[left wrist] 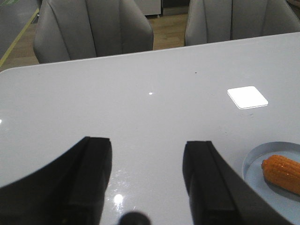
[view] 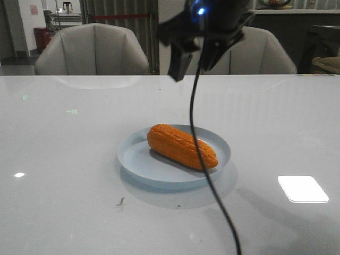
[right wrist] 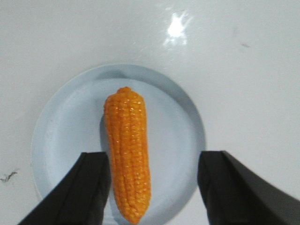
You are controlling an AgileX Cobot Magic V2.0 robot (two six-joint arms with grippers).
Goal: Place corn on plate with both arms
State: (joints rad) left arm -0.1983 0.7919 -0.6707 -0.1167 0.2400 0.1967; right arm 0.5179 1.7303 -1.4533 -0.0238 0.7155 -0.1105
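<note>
The corn (view: pixel 182 146) lay across the middle of the plate (view: pixel 139 159), wholly inside the rim, its tapered end toward the robot's right and the near edge. The plate sat on the pale worktop (view: pixel 64 175), well apart from any edge. Judged from that, the placing looked done, and the step in hand was the release and clearing away.

The right tool (right wrist: pixel 152 187) hung above the plate with its fingers (right wrist: pixel 89 183) spread wide; they were well above the corn, clear of it, and pinched nothing. The left tool (left wrist: pixel 147 173) was also spread and empty, over bare worktop beside the plate, with only the plate's rim and one end of the corn at the edge of its view.

To finish well, the right tool should probably go straight up from the plate, keeping the fingers wide, so that neither clips the cob and rolls it toward the rim. A round cob on a shallow, smooth plate would likely roll with little push, so any dip back toward it seemed the main risk. In the front view a thin black cable (view: pixel 204 175) hung from the arm (view: pixel 204 24) and crossed in front of the corn; whether it touched could not be told, but it might drag the cob as the arm withdrew.
</note>
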